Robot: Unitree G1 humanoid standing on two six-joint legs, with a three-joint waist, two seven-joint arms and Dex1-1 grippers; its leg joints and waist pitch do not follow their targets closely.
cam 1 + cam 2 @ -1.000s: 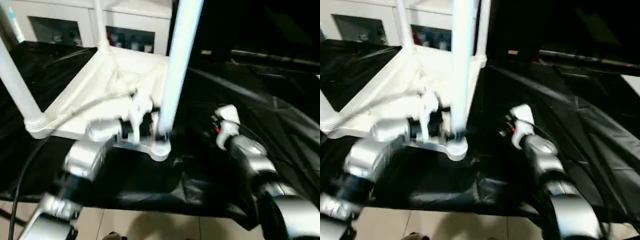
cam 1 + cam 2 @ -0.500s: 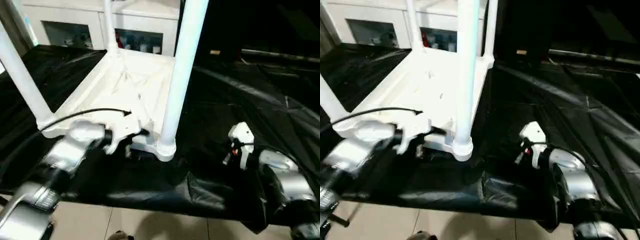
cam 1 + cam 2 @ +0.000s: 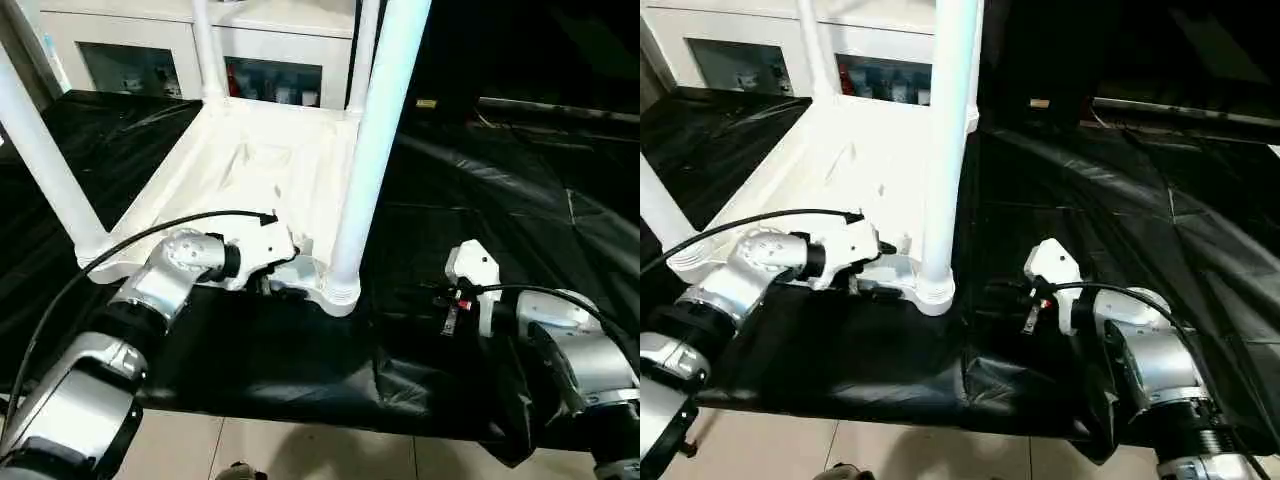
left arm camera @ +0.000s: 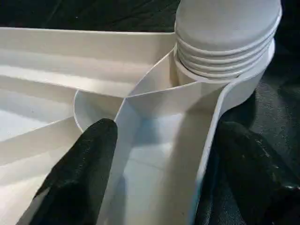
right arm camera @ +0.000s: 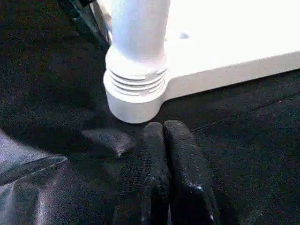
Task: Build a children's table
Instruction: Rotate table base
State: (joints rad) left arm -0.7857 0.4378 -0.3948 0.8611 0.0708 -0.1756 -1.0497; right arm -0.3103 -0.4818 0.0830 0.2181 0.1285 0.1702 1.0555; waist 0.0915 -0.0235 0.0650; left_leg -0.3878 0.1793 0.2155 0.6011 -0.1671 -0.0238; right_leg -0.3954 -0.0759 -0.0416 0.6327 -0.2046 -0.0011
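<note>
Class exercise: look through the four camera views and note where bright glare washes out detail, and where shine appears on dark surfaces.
Right wrist view: the tabletop is blown out to flat white beside the leg.
Left eye view: the black plastic sheet carries pale streaks of shine along its creases.
Left wrist view: evenly lit, ribs readable.

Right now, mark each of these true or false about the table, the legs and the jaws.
1. The tabletop lies underside up on the black sheet. True.
2. The near leg lies flat on the sheet. False: it stands upright in a corner socket.
3. The right gripper holds that leg. False: its jaws are shut on nothing, short of the socket.
4. The left gripper has its jaws either side of the tabletop's rim. True.
5. A white cabinet stands behind the table. True.
</note>
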